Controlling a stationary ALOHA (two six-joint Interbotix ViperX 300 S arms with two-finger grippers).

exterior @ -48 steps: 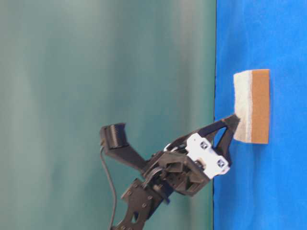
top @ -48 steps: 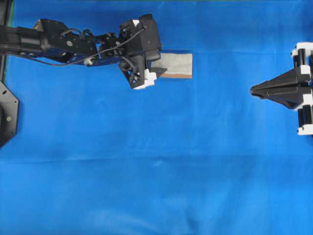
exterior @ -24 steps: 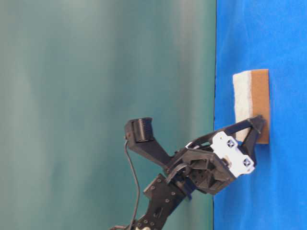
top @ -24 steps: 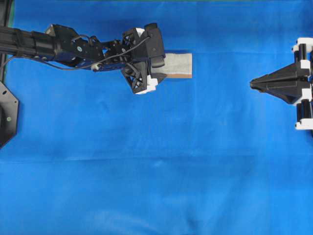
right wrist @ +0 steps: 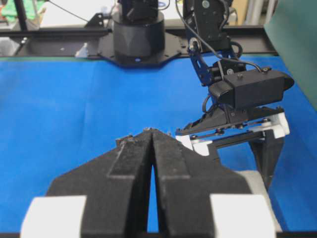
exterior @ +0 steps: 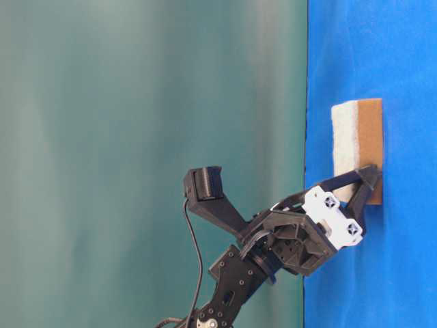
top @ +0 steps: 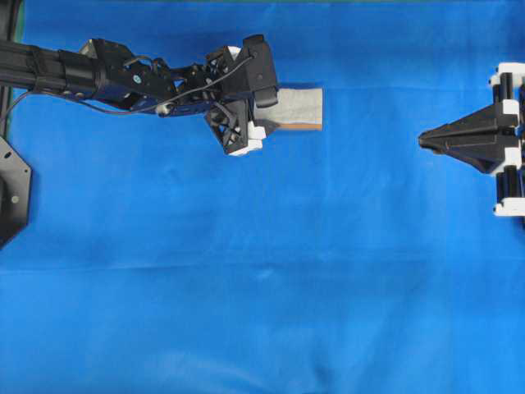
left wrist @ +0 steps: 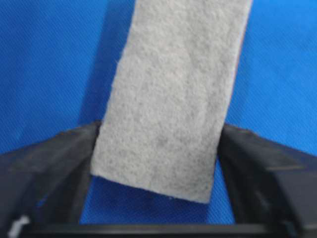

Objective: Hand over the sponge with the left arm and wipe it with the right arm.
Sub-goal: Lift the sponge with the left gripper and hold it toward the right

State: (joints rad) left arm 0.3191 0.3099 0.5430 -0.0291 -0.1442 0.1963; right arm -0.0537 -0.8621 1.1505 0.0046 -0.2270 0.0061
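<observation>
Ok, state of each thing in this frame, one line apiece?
Sponge: flat on the cloth, grey side up, not lifted.
Left gripper: lowered, fingers straddling the sponge's near end.
Right gripper: shut, empty, well clear of the sponge.
Blue cloth: flat, faint creases.

Sponge (top: 299,108): near end hidden under left gripper (top: 261,107) in overhead view; far end cut by top edge in left wrist view. Right arm (top: 492,139): cut by right edge. Finger-to-sponge contact: cannot tell.
</observation>
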